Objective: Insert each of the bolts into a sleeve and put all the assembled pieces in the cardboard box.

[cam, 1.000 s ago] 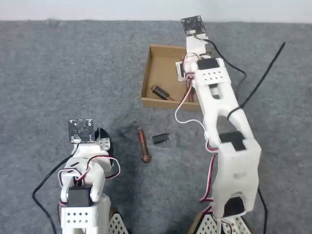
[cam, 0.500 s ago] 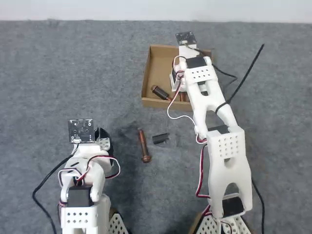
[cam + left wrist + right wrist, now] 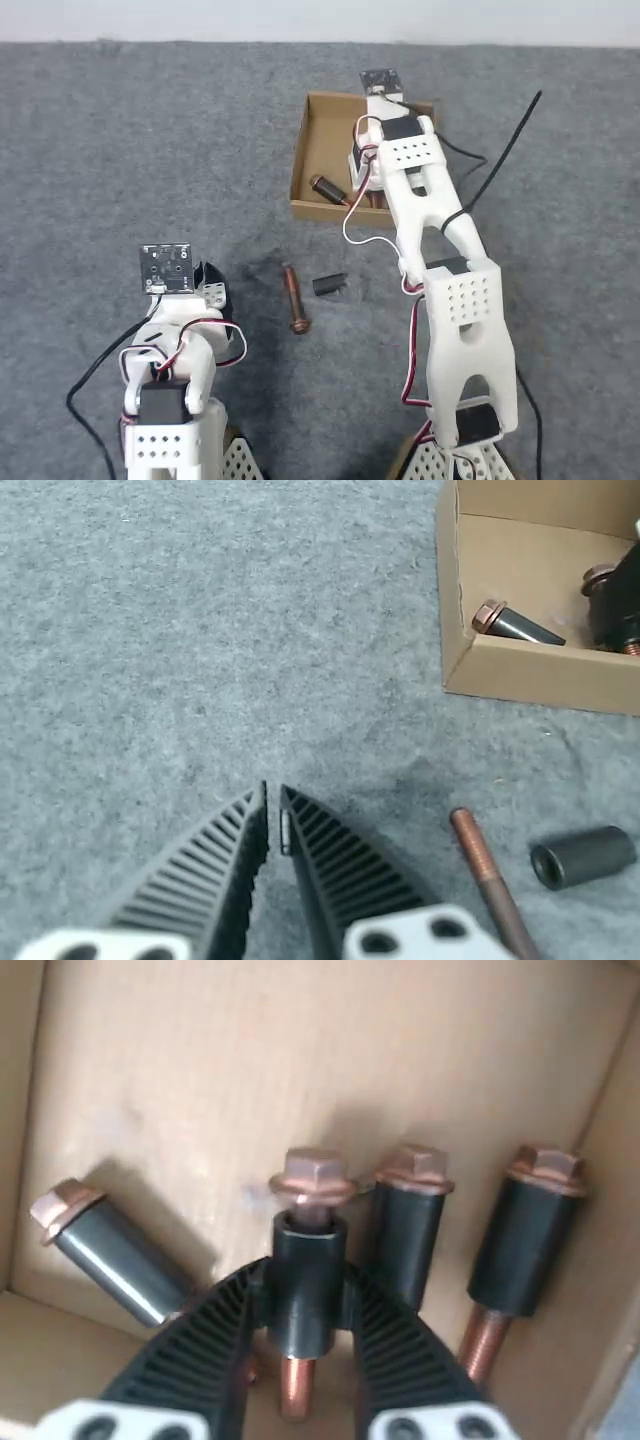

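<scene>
Poised over an assembled piece's dark sleeve with the right gripper (image 3: 305, 1290), copper head showing above the jaws, inside the cardboard box (image 3: 300, 150) at the far middle of the grey mat (image 3: 120, 140). Drawn back and lower into the box compared with a second ago, when stretched out over the far wall; unmoved since half a second ago. Sharing the box floor with a lone piece (image 3: 110, 1250) lying toward the left wall and a pair of pieces (image 3: 408, 1230) just beside the one at the jaws. Parked at near left with the left gripper (image 3: 273, 792) closed on nothing, exactly as before. Lying on the mat between the arms, unshifted: a bare bolt (image 3: 293, 297) and, just right of it without touching, an empty sleeve (image 3: 329, 285).
</scene>
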